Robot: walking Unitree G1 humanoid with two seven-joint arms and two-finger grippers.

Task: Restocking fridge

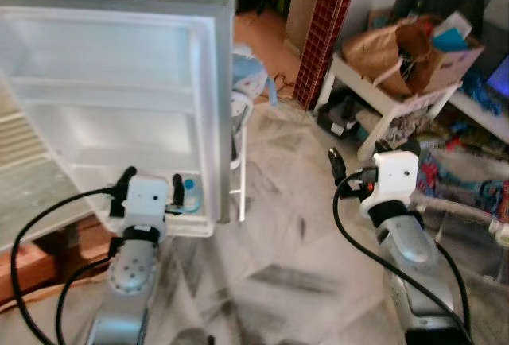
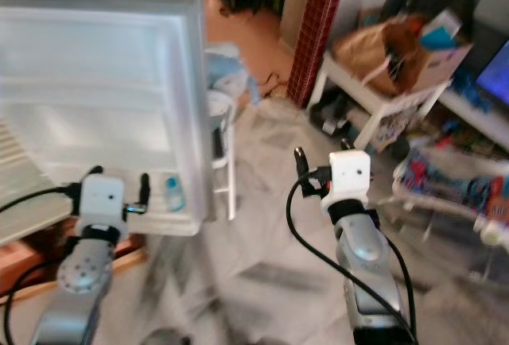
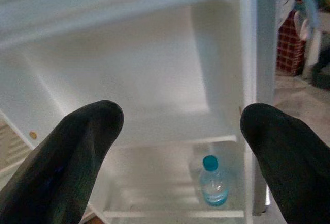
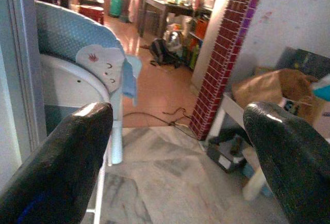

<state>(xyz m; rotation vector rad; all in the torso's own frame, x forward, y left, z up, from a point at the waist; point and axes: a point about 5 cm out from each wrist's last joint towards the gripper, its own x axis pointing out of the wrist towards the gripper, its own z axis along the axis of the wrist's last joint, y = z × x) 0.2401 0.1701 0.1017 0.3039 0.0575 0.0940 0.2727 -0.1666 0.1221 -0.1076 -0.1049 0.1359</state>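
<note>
Left gripper [image 1: 151, 188] spread wide, empty, facing water bottle [image 3: 213, 181] on fridge door [image 1: 119, 98] bottom shelf. Right gripper [image 1: 370, 158] spread, empty.

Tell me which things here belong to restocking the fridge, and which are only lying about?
Job:
fridge door
water bottle on its lowest shelf
left gripper, fingers open

Lying about:
paper bag on white table
blue and white chair

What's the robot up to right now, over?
Left gripper open, empty, facing the fridge door. Water bottle upright in the door's bottom shelf. Right gripper open, idle over the floor. Nothing blocking.
</note>
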